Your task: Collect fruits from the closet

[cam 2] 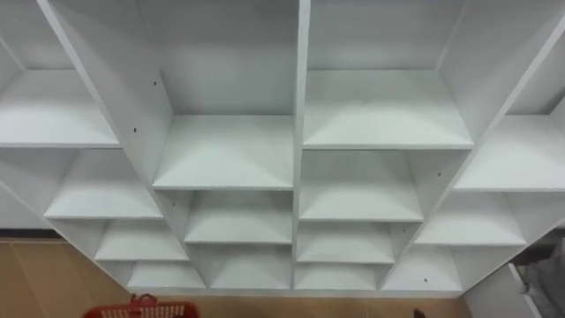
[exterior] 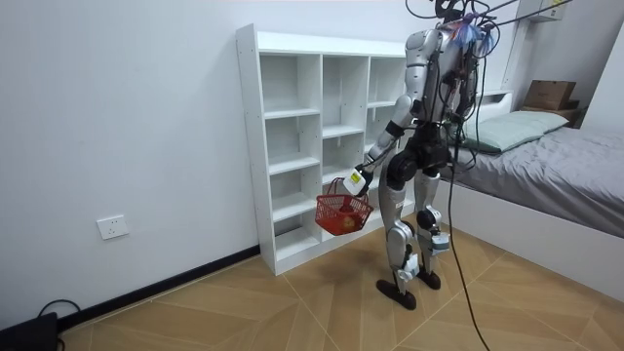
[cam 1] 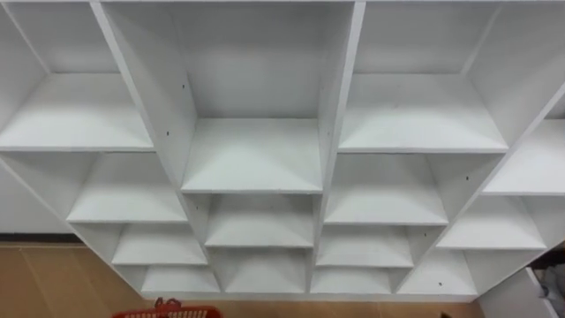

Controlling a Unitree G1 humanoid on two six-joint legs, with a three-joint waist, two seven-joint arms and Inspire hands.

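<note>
- The red plastic basket [exterior: 341, 214] is being gripped by its handle in the left hand [exterior: 358, 178], the fingers being clenched round that handle as far as the room view lets it be told
- The basket is being held hanging straight below the hand, clear of the wooden floor [exterior: 292, 312]
- Something orange, too small to be named, is being carried in the basket's bottom, beneath the hand
- The white shelf unit [exterior: 292, 127] is being faced by the standing robot, just ahead of the hand; the basket is being held near its lower compartments, and whether they touch cannot be told
- In the eye views the basket's rim is being seen at the bottom edge, left of the middle, before the foot of the shelf unit
- A grey bed [exterior: 561, 166] is being left behind the robot, well apart from the hand
</note>
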